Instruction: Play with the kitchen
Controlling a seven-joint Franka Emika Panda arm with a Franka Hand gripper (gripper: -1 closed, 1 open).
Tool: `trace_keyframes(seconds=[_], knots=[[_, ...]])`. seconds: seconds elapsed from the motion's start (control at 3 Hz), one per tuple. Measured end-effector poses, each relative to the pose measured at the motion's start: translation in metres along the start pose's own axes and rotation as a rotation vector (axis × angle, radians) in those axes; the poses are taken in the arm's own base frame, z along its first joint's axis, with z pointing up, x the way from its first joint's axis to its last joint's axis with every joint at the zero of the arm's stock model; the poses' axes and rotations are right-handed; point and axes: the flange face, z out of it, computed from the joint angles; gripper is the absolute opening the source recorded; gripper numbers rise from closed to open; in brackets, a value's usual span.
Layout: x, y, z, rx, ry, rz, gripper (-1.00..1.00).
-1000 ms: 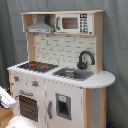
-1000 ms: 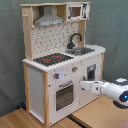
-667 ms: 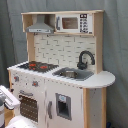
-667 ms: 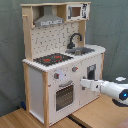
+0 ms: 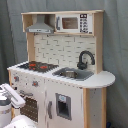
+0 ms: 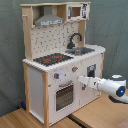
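The kitchen [image 5: 62, 50] [image 6: 50, 40] stands upright, white and light wood, with a black stovetop [image 5: 36, 65] [image 6: 52, 59] showing red burners, a black faucet [image 5: 85, 59] [image 6: 75, 40], a sink [image 5: 72, 74] and a microwave [image 5: 72, 22] [image 6: 77, 11] on top. In the second exterior view my gripper [image 6: 81, 80] reaches in from the second exterior view's right and sits close to the kitchen's front panel, just below a knob [image 6: 75, 69] and beside the oven door [image 6: 64, 96]. In the first exterior view the arm's white end [image 5: 12, 95] shows at the lower left, in front of the oven.
A grey hood [image 5: 40, 27] [image 6: 48, 20] hangs over the stove. A second knob [image 6: 57, 76] sits above the oven. A wooden surface [image 6: 100, 115] runs under the kitchen. A grey curtain [image 5: 117, 50] [image 6: 115, 30] hangs behind.
My arm has pushed in toward the kitchen's front, the gripper moving slightly up and closer to the knob panel. The kitchen itself has not moved.
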Motion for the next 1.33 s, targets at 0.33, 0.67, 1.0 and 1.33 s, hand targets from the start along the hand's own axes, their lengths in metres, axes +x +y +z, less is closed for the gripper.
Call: trace_keyframes(seconds=[0.33, 0.67, 1.0, 1.33], knots=[[-0.008, 0.008, 0.011, -0.025, 0.04, 0.035, 1.0], [-0.018, 0.014, 0.02, -0.054, 0.083, 0.068, 1.0], [-0.031, 0.013, 0.026, -0.075, 0.123, 0.105, 1.0], [-0.047, 0.01, 0.031, -0.095, 0.149, 0.141, 1.0]])
